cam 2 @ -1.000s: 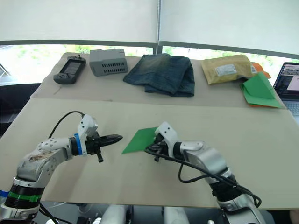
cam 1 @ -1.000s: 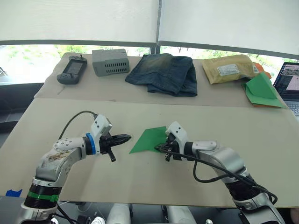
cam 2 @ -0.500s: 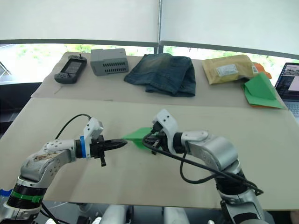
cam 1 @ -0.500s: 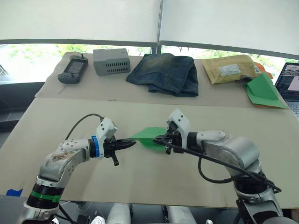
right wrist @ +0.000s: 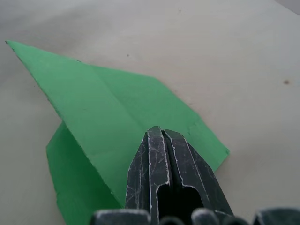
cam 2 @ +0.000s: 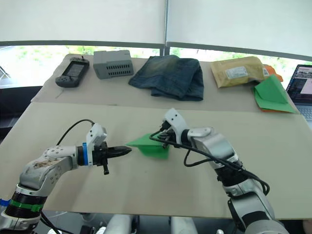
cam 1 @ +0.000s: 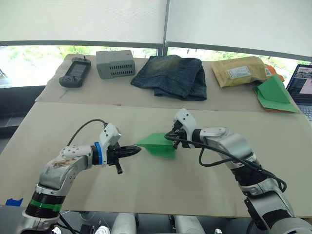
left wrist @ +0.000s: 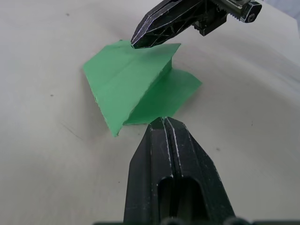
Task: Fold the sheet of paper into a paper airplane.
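Note:
The sheet of paper [cam 1: 157, 144] lies folded on the beige table [cam 1: 73, 122], a bright green pointed wedge with an upper flap [left wrist: 129, 77] over a lower layer. Its point aims at my left gripper [cam 1: 138, 150]. That gripper is shut, and its tip [left wrist: 164, 122] sits at the edge of the lower layer. My right gripper [cam 1: 171, 137] is also shut. Its tip rests on top of the upper flap at the paper's far right corner [left wrist: 136, 43], and the paper spreads out beneath the fingers [right wrist: 159, 154].
Along the far table sit a handheld controller [cam 1: 74, 74], a grey box [cam 1: 115, 64], folded jeans [cam 1: 170, 75], a padded envelope [cam 1: 240, 71] and a green paper stack with orange edges [cam 1: 274, 94]. A laptop [cam 1: 302, 87] stands at the far right.
The right gripper swung a flap of the flat paper up and over, then moved toward the far side onto it. The left gripper slid right to the paper's point.

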Robot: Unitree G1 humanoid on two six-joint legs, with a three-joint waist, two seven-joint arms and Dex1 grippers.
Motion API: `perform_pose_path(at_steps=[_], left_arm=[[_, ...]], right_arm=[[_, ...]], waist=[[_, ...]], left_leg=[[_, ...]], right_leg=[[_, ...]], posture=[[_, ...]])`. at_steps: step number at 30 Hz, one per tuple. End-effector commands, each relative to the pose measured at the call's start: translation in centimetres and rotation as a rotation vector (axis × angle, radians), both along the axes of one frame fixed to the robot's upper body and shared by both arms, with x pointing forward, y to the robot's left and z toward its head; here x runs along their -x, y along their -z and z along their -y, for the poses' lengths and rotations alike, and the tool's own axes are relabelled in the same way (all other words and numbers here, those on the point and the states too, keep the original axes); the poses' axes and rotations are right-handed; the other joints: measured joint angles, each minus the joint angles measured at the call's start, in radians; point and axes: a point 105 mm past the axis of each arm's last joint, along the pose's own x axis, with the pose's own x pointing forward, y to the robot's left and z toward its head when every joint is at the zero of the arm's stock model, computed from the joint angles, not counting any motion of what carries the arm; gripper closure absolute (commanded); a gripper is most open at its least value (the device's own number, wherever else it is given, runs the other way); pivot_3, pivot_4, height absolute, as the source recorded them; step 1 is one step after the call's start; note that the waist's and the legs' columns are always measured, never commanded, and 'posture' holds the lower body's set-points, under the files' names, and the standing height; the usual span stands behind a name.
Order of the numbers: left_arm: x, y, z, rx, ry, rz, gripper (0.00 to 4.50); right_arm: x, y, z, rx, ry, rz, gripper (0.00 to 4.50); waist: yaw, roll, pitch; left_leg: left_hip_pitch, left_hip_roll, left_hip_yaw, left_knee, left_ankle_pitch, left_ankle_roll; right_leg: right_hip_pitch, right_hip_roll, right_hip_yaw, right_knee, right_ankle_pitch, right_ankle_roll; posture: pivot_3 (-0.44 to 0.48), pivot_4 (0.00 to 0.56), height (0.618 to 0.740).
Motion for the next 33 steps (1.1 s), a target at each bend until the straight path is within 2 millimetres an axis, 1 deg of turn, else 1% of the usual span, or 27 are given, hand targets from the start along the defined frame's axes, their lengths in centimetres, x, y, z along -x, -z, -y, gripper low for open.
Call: perform_pose_path(at_steps=[1,7,14,18,23,27,30,33], left_arm=[[0.3,-0.8,0.1,0.002,0.013,0.037,4.5],[0.1,-0.8,0.0,0.002,0.009,0.037,4.5],[0.1,-1.1,0.0,0.015,0.029,0.02,4.5],[0.1,-1.8,0.4,0.052,0.05,0.008,4.5],[-0.8,-1.2,0.7,0.042,0.014,0.035,4.5],[-1.6,0.4,2.1,0.013,-0.008,0.023,4.5],[-1.6,0.8,2.9,0.007,0.006,0.022,4.5],[-1.8,1.2,3.2,-0.003,0.005,0.023,4.5]], right_arm=[[0.7,-0.7,-0.5,-0.017,-0.044,0.034,4.45],[2.2,-0.1,-1.0,-0.028,-0.068,-0.004,4.45],[3.3,1.6,-1.1,-0.02,-0.044,-0.037,4.45],[3.7,2.5,-1.0,-0.018,-0.021,-0.061,4.45],[3.8,3.0,-0.8,-0.019,-0.005,-0.076,4.45],[3.9,3.3,-0.6,-0.005,0.008,-0.074,4.45],[4.0,3.4,-0.5,-0.005,0.013,-0.079,4.45],[4.1,3.4,-0.3,-0.004,0.018,-0.077,4.45]], waist=[[0.0,0.0,0.0],[0.001,0.0,0.0],[0.001,0.0,0.0],[0.001,0.0,0.0],[0.001,0.0,0.0],[0.001,0.0,0.0],[0.001,0.0,0.0],[0.001,0.0,0.0]], left_leg=[[0.0,0.0,0.0,0.0,0.0,0.0],[0.0,0.0,0.0,0.0,0.0,0.0],[0.001,0.0,0.0,0.0,0.0,0.0],[0.001,0.0,0.0,0.0,0.0,0.0],[0.002,0.0,0.0,0.0,0.0,0.0],[0.003,0.0,0.0,0.0,0.0,0.0],[0.003,0.0,0.0,0.0,0.0,0.0],[0.002,0.0,0.0,0.0,0.0,0.0]], right_leg=[[0.0,0.0,0.0,0.0,0.0,0.0],[0.0,0.0,0.0,0.0,0.0,0.0],[0.0,0.0,0.0,0.0,0.0,0.0],[0.001,0.0,0.0,0.0,-0.001,0.001],[0.001,0.0,0.0,0.0,-0.001,0.001],[0.002,0.0,0.0,0.0,-0.001,0.001],[0.003,0.0,0.0,0.0,-0.001,0.001],[0.002,0.0,0.0,0.0,-0.001,0.001]], posture=[[0.0,0.15,0.734],[0.0,0.15,0.734],[0.0,0.15,0.734],[0.0,0.15,0.734],[0.0,0.15,0.734],[0.0,0.15,0.734],[0.0,0.15,0.734],[0.0,0.15,0.734]])
